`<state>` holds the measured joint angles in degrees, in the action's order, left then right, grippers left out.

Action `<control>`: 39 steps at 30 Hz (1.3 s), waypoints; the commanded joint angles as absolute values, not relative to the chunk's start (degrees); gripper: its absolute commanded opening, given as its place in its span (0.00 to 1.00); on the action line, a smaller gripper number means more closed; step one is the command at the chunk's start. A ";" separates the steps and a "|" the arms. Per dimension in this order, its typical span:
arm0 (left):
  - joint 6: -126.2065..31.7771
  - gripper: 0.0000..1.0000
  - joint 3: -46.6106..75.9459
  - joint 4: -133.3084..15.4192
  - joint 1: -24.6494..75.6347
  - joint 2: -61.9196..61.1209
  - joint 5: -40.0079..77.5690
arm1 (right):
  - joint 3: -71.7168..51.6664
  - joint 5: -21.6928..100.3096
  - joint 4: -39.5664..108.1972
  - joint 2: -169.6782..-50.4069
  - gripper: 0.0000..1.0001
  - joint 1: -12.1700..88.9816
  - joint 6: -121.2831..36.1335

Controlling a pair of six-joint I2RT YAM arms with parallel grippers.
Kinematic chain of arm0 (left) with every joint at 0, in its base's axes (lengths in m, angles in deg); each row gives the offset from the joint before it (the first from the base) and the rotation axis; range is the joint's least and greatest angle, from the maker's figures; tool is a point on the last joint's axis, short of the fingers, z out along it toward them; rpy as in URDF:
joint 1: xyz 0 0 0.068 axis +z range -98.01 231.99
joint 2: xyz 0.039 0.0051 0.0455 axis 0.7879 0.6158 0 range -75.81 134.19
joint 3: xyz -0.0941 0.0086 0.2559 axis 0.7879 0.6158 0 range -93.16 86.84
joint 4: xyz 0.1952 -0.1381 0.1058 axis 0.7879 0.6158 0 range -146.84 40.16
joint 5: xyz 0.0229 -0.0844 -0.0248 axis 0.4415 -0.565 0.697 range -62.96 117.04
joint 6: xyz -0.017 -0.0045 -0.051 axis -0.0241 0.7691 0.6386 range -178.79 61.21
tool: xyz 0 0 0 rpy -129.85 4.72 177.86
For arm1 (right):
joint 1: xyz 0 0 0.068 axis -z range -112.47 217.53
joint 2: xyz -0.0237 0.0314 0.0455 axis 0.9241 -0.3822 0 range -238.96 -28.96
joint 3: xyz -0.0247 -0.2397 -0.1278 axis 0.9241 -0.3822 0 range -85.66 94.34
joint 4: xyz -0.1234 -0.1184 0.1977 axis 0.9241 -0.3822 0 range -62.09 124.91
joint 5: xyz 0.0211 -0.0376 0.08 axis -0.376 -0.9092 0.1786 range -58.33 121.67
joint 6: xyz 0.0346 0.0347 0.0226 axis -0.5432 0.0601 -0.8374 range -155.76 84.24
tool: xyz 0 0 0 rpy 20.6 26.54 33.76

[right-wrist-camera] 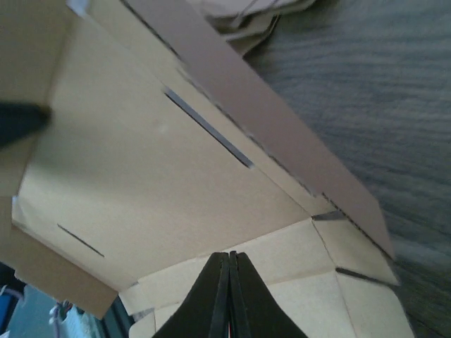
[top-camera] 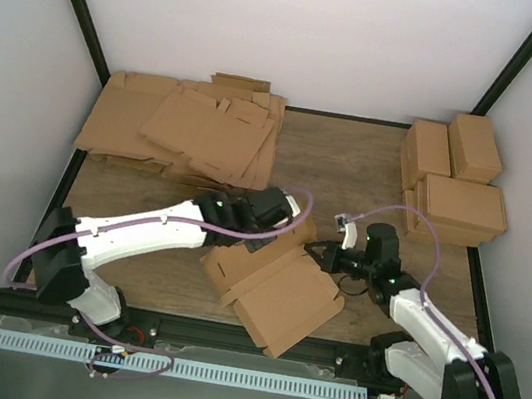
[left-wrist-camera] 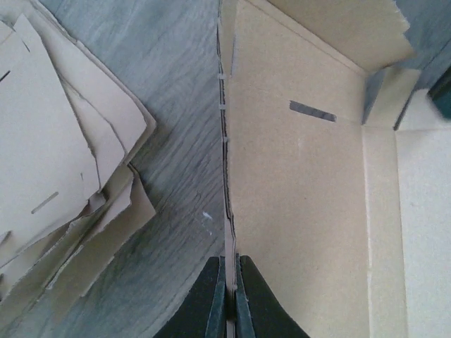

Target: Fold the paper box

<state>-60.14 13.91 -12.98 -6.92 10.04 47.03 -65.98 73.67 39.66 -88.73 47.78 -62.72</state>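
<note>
Biggest thing in shot was the wooden surface [top-camera: 353,163], with the heap [top-camera: 186,131] of flat sheets spread over the far left and a few done boxes [top-camera: 456,179] stacked far right.

The box [top-camera: 286,299] sat near the middle, close to the near edge, between the two arms and just in front of the heap. It was only half formed: the big panel lay flat and one long panel stood up along the left side.

The left tool [left-wrist-camera: 230,262] was closed narrow, and in its wrist view the raised panel's thin edge ran straight in between the fingers, so I read that as a pinch on the box. The right tool [right-wrist-camera: 229,257] was closed too, with its tips down by a crease at the box's right end. I couldn't tell whether any card was actually between them. A narrow slot [right-wrist-camera: 208,128] showed in the panel ahead of it.

My worries from there:
- That left pinch was on a bare edge, so any twist could crease or tear the card, or it could just slip out and let the panel flop.
- If the right tool pushed with nothing gripped, the whole box could skid into the heap or off the near edge.
- It could also miss the slot and buckle a flap.
</note>
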 commanded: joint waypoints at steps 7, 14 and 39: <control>-63.68 0.04 7.29 -5.70 -15.99 19.37 71.37 | -69.00 50.64 34.23 -76.44 0.10 47.56 -66.16; -64.85 0.04 6.71 -6.91 -19.24 22.82 76.18 | -69.15 50.53 34.80 -81.43 0.17 47.54 -66.71; -63.38 0.04 8.71 -11.65 -20.97 19.17 74.95 | -72.98 70.92 54.52 -95.35 0.01 47.49 -74.95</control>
